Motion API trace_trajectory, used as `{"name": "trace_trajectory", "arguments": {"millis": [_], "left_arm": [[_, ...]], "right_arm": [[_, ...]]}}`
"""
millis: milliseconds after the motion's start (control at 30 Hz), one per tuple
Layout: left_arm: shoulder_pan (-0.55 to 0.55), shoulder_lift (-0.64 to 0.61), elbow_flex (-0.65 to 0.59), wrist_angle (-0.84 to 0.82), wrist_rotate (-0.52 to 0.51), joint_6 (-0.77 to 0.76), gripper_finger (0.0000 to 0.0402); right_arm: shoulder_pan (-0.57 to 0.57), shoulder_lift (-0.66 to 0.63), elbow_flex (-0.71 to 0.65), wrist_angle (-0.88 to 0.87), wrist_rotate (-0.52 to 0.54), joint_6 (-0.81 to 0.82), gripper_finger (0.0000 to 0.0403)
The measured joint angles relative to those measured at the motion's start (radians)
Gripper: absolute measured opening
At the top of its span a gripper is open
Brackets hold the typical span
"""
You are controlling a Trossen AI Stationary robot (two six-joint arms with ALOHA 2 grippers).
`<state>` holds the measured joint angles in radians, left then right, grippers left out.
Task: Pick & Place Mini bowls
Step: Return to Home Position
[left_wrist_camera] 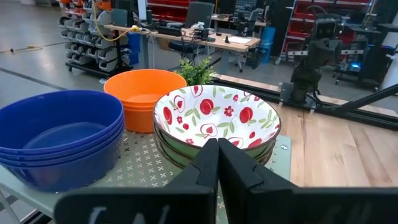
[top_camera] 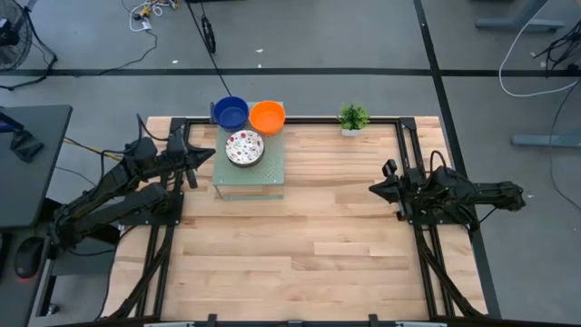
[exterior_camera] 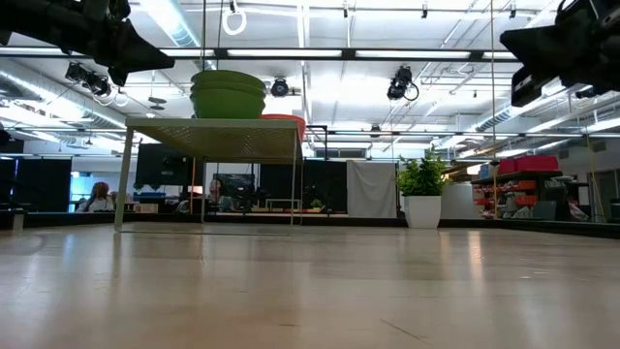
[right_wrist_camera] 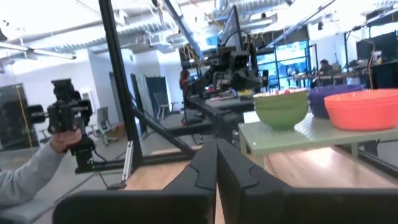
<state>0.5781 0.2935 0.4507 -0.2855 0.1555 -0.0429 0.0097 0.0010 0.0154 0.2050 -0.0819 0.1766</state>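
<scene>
Shelf [top_camera: 263,182] at far edge of table [top_camera: 318,245]: blue bowls [top_camera: 231,113] far-left corner, orange bowls [top_camera: 267,116] far-right, white bowls [top_camera: 244,148] centre. I read left gripper [top_camera: 209,154] beside shelf, right gripper [top_camera: 372,189] near right edge; both jaws pinched together, empty.

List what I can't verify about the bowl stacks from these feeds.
- High view: bowl count in the blue stack, orange stack and white patterned stack; each top bowl covers those beneath.
- Low view: the blue stack, hidden behind the white patterned stack's green sides.
- Left wrist view: the orange stack's lower bowls, behind the other two stacks.
- High view: the space under the shelf, covered by its top.
</scene>
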Motion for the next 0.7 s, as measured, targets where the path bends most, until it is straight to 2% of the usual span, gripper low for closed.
{"name": "trace_trajectory", "arguments": {"millis": [167, 400, 700], "left_arm": [[0.000, 0.000, 0.000, 0.000, 0.000, 0.000, 0.0014], [0.000, 0.000, 0.000, 0.000, 0.000, 0.000, 0.0014], [0.000, 0.000, 0.000, -0.001, 0.000, -0.001, 0.0014]], "right_arm": [[0.000, 0.000, 0.002, -0.024, -0.007, 0.010, 0.0009], [0.000, 0.000, 0.002, -0.178, -0.009, 0.002, 0.0009], [0.018, 0.023, 0.002, -0.182, -0.013, 0.000, 0.0009]]}}
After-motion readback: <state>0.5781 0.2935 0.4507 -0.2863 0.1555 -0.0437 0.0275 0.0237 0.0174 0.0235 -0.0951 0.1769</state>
